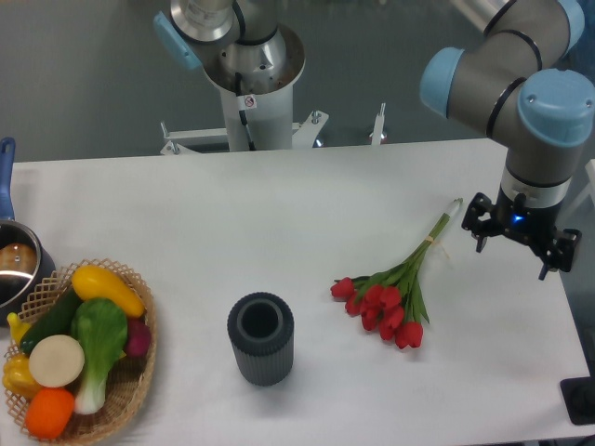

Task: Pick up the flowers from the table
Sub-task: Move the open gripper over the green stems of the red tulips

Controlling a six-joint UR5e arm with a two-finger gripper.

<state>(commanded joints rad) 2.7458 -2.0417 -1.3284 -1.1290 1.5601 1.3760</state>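
Note:
The flowers [390, 299] lie flat on the white table [279, 204], right of centre. Their red tulip heads point toward the front. The thin pale-green stems run up and to the right, ending near the gripper. My gripper [514, 246] hangs over the table's right side, just right of the stem tips and apart from them. Its two dark fingers stand spread, with nothing between them.
A dark ribbed cylindrical vase [261, 337] stands upright left of the flowers. A wicker basket [130, 390] holding several vegetables sits at the front left corner. A pot [14, 265] with a blue handle is at the left edge. The arm's base [251, 84] rises behind the table.

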